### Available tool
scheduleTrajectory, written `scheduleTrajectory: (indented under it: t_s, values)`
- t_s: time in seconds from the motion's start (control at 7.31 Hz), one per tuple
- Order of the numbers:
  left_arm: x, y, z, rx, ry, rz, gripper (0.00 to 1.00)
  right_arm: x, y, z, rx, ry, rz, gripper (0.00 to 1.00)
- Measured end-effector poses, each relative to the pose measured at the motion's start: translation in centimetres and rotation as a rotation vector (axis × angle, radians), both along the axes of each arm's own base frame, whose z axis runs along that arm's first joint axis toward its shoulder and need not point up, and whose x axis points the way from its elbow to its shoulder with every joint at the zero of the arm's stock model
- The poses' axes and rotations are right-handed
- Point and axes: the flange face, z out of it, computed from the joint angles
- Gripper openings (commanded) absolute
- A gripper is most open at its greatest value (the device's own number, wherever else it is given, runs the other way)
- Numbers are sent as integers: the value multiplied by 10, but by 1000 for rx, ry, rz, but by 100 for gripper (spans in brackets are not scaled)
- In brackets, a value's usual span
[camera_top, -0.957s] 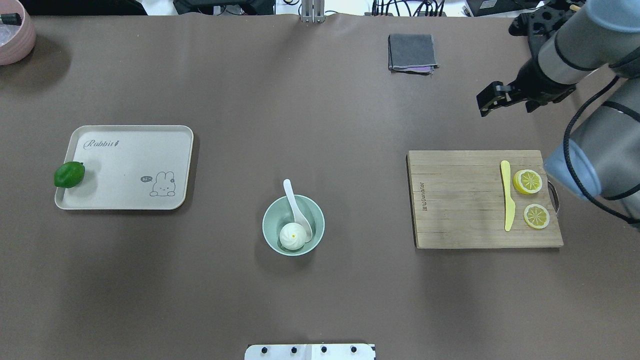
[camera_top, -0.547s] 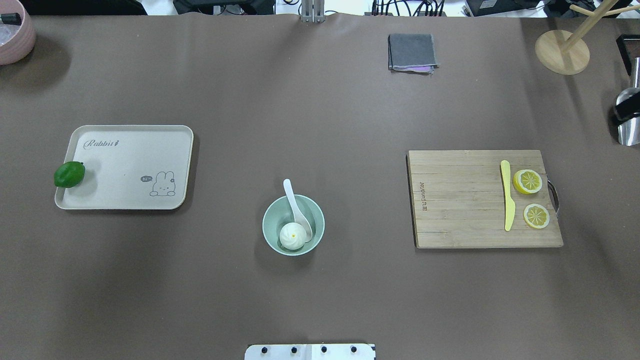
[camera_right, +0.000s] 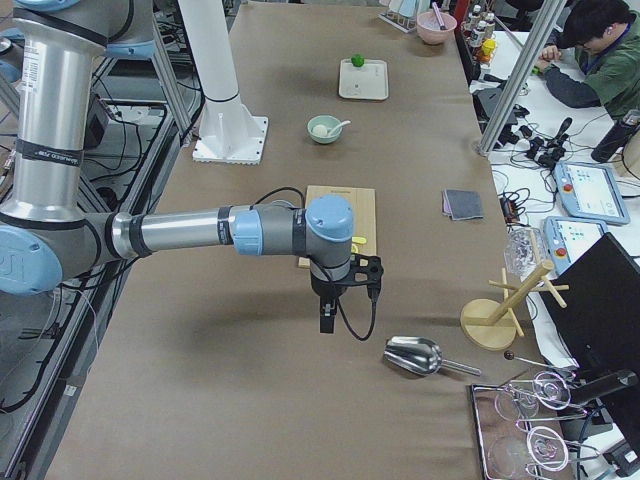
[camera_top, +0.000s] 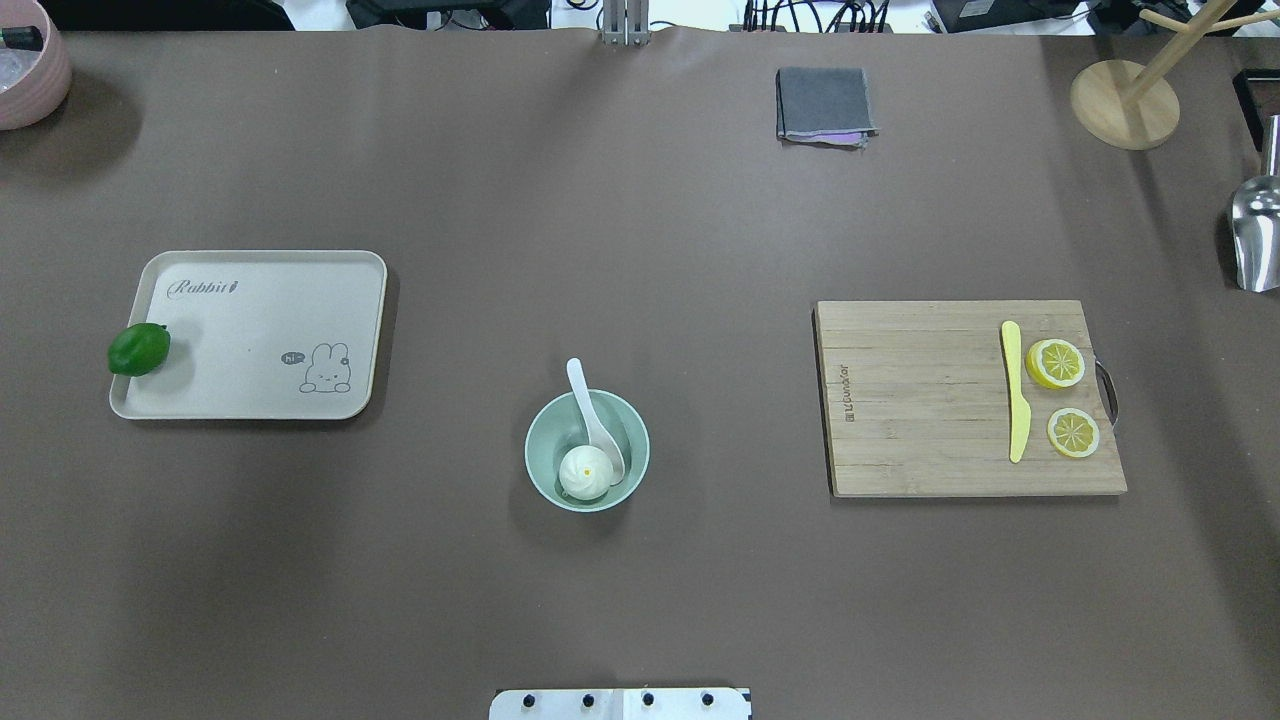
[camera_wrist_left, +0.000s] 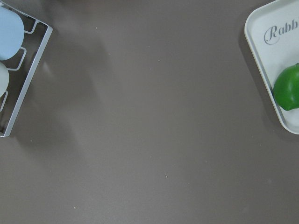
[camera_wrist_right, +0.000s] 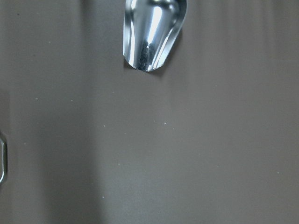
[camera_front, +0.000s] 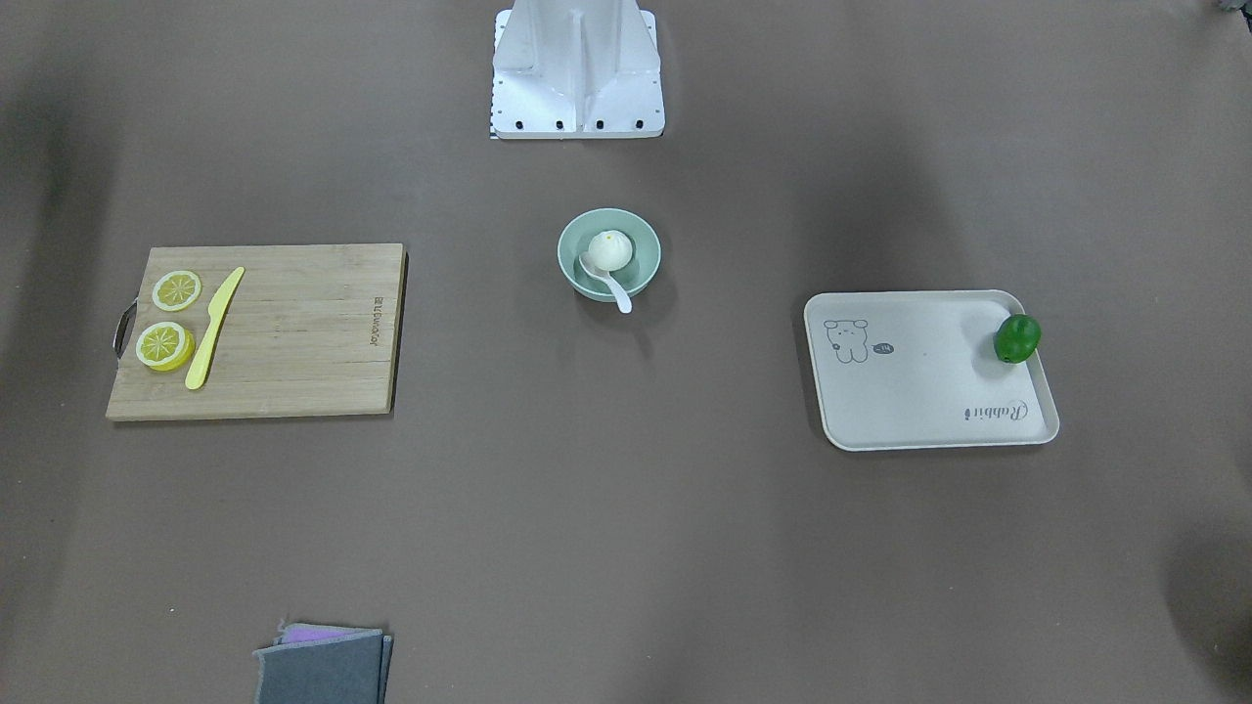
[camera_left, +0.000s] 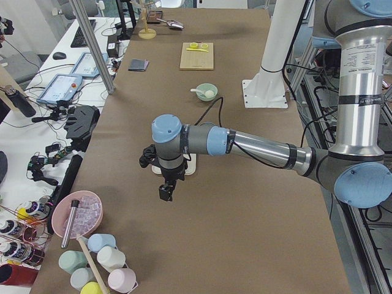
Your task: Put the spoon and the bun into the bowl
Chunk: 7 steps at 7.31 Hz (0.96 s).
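The left gripper (camera_left: 165, 192) and right gripper (camera_right: 326, 318) are hanging over the table's opposite ends, their jaw states impossible to tell, while the mint-green bowl (camera_top: 545, 445), sitting midway along the robot's edge, is holding the steamed bun (camera_top: 586, 472) and the white soup spoon (camera_top: 592, 415).

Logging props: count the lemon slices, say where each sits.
2, on the cutting board beside the knife: one lemon slice nearer the robot, the other slice farther. None seems hidden.

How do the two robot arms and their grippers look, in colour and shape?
The left arm and the right arm are silver-grey metal tubes with pale blue caps on rounded joints. The left gripper and the right gripper are small and black. A thin black cable loops at each wrist.
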Motion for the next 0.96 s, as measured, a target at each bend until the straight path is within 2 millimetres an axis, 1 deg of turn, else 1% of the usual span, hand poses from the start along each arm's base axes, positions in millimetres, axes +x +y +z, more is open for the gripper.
scheduleTrajectory:
  t_s: [0.27,0.96]
  values:
    - [0,2,3,-1,-3,3,99,4,10,8,-17,-2,7,100]
    - [0,2,5,-2,-6,3,99,0,18,12,-38,-54,5,100]
